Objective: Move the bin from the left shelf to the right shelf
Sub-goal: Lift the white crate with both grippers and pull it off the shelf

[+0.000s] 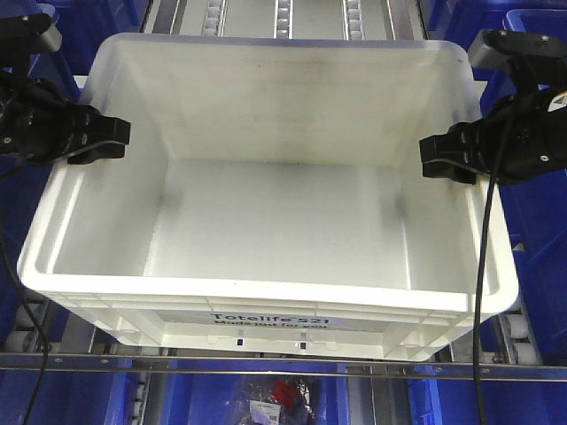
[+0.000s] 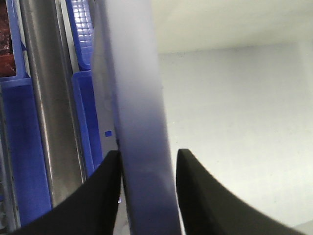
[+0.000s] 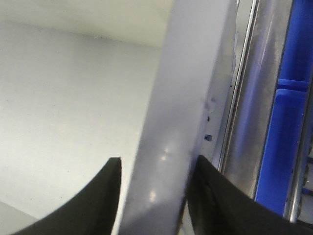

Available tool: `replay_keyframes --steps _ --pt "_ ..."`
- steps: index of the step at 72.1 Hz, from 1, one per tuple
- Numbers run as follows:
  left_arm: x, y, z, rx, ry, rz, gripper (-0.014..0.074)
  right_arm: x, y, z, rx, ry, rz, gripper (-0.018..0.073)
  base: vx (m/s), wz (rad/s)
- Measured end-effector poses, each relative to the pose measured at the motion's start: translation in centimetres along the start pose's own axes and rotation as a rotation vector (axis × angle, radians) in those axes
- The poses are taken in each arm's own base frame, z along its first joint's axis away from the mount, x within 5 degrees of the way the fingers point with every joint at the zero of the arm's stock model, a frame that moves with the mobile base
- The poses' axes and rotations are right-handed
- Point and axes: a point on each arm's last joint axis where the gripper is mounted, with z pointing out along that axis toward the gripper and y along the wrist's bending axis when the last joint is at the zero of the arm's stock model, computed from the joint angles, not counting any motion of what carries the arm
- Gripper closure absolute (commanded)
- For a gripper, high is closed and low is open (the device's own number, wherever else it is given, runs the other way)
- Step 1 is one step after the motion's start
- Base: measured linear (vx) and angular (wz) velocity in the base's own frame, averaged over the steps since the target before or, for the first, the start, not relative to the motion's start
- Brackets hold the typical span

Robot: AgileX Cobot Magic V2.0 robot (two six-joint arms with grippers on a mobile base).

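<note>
The white bin [image 1: 266,297] fills the middle of the front view, empty, with black print on its near wall. My left gripper [image 1: 120,142] straddles its left rim and my right gripper [image 1: 430,159] straddles its right rim. The left wrist view has the rolled rim [image 2: 132,98] running up between the two black fingers of the left gripper [image 2: 146,156]; the outer finger touches it and the inner one sits close against it. The right wrist view mirrors this: the rim [image 3: 190,88] is pinched in the right gripper [image 3: 156,164].
Blue bins [image 1: 540,221] stand close on the right, and more lie on the lower level [image 1: 177,403]. A metal shelf rail [image 1: 266,365] runs under the bin's front. Roller tracks [image 1: 283,18] lie behind it. Metal shelf rails lie below the bin, past each rim.
</note>
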Motion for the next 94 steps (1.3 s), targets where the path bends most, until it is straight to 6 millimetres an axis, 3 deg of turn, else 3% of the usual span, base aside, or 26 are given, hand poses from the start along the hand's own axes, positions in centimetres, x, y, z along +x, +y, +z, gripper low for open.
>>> replay_keyframes --steps 24,57,94 --pt "0.4 -0.3 -0.8 0.009 0.027 0.008 0.0597 0.3 0.5 -1.9 -0.01 -0.031 0.012 0.0564 0.0 0.0" --pt "0.7 -0.6 -2.2 0.008 0.008 0.013 0.0597 0.6 0.6 -2.1 -0.017 -0.021 0.008 0.0564 0.0 0.0" --pt "0.6 -0.6 -2.3 0.006 0.002 0.012 0.0596 0.6 0.6 -2.1 -0.017 -0.021 0.005 0.0564 0.0 0.0"
